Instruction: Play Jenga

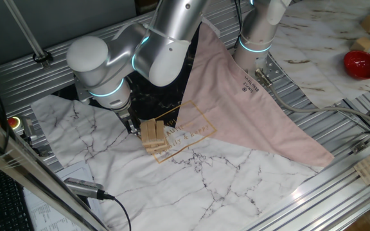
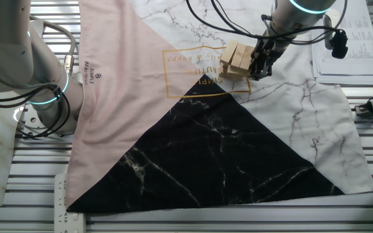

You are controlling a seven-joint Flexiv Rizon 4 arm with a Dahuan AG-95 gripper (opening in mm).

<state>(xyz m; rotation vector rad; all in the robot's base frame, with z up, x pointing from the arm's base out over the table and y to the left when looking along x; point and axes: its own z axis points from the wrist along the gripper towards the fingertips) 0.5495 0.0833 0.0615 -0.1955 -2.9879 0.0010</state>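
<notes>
Table (image 2: pixel 18 194), slatted metal, is filling both frames. A large mat (image 2: pixel 193 162) in pink, black and white marble print is lying across it.

Arm (image 1: pixel 166 45) is reaching down from upper centre of one fixed view; in the other fixed view it is entering at upper right.

Red bowl-like object (image 1: pixel 361 64) is sitting at upper right of one fixed view, well apart from the work.

Jenga (image 1: pixel 153 136) stack is standing left of centre in one fixed view and upper centre-right in the other fixed view (image 2: pixel 236 61), on the white marble part near the gold lettering. Low stack, layers crosswise.

Gripper (image 2: pixel 259 65) is sitting just beside the stack at block height. Finger spacing is hidden by the wrist in one view and blurred in the other; cannot tell if spread or pressed together, or whether it is touching wood.

Judgement: step in hand is working one block out. Best done by pushing straight along the block's length, slowly, staying level, avoiding neighbouring blocks so the layers above are not dragging sideways.
</notes>
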